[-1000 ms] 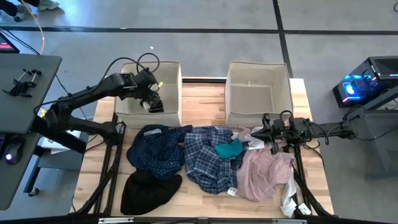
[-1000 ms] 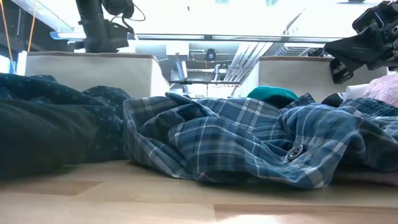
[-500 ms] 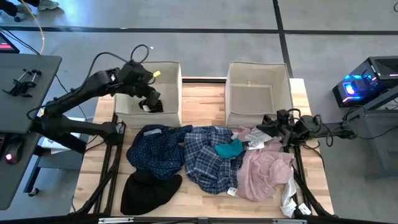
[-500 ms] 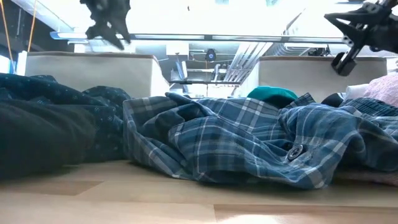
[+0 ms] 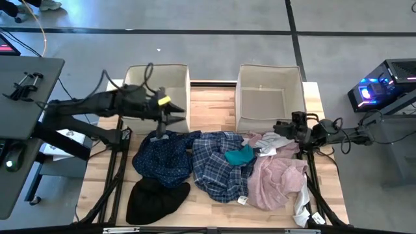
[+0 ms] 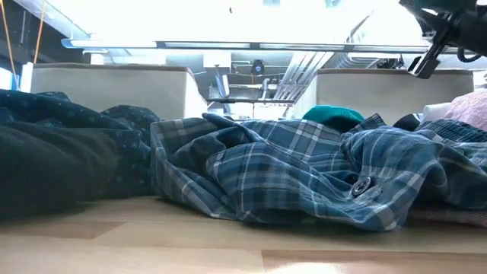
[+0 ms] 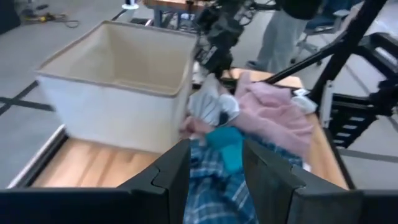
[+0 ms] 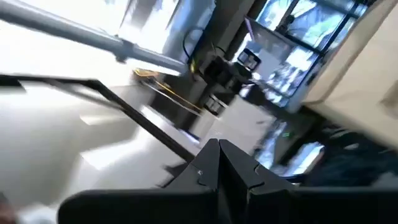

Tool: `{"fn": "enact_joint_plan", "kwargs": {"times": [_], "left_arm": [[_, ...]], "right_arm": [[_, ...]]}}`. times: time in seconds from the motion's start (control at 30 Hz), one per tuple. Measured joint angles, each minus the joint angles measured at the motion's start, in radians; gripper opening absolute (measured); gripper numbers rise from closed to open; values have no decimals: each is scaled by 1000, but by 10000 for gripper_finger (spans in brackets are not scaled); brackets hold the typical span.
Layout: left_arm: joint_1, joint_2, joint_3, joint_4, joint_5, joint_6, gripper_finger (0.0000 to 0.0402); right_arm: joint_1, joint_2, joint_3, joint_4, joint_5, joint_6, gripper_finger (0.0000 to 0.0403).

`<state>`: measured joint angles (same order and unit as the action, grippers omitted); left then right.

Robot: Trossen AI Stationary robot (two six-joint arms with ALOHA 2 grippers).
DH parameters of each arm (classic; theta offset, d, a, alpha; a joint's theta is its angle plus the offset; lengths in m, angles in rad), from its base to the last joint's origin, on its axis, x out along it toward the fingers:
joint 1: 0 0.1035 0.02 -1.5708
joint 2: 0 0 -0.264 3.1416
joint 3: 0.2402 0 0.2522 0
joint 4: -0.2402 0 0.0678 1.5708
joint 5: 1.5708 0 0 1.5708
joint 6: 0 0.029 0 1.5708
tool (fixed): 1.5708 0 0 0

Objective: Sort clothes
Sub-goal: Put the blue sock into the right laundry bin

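Left gripper point(image 5: 174, 117), jaws spread and empty, hovers over the navy garment point(image 5: 162, 156) (likely next pick); right gripper point(image 5: 281, 125) jaws pressed together.

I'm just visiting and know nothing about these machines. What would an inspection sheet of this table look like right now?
Surface: wooden table, bare between the bins.
Job's things: black garment, navy patterned garment, plaid shirt, teal piece, pink shirt and a white piece, all heaped at the front.
Clutter: two beige bins at the back; nothing seen in the right one.
Grippers: left gripper above the navy garment's edge, jaws apart, empty; right gripper over the pink shirt, jaws shut, empty.
Cables: loops on both arms.
Surroundings: grey floor, a lit computer, a person's legs beyond the table.
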<state>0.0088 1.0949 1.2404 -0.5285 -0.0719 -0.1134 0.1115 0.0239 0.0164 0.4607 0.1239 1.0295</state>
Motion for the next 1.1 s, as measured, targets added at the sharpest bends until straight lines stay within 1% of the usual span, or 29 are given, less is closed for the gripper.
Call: {"fn": "enact_joint_plan", "kwargs": {"times": [0.07,0.13,0.23,0.33,0.4,0.53,0.73,0.83,0.93,1.03,1.1], "left_arm": [[-25,38,0,31,-13,-19,131],[-42,77,0,42,-23,-43,131],[-52,123,-1,58,-26,-87,131],[-57,146,-1,56,-26,-100,131],[-57,151,-1,56,-26,-102,131],[-57,145,-1,55,-26,-102,131],[-57,128,0,25,-26,-102,131],[-57,126,0,-20,-25,-101,131],[-57,126,0,-61,-25,-93,131],[-57,126,0,-89,-25,-89,131],[-57,126,0,-102,-25,-74,131]], "right_arm": [[0,35,33,3,-56,25,0],[1,92,90,-1,-128,10,0],[9,227,221,-68,-181,-90,0],[36,390,386,-208,-187,-255,0],[53,503,495,-330,-204,-317,0],[82,717,659,-563,-207,-334,0],[85,997,799,-822,-251,-340,5],[85,1126,840,-860,-285,-382,32],[85,1240,886,-865,-286,-443,79],[80,1347,950,-927,-239,-494,127],[78,1413,1002,-993,-182,-492,149]]}}
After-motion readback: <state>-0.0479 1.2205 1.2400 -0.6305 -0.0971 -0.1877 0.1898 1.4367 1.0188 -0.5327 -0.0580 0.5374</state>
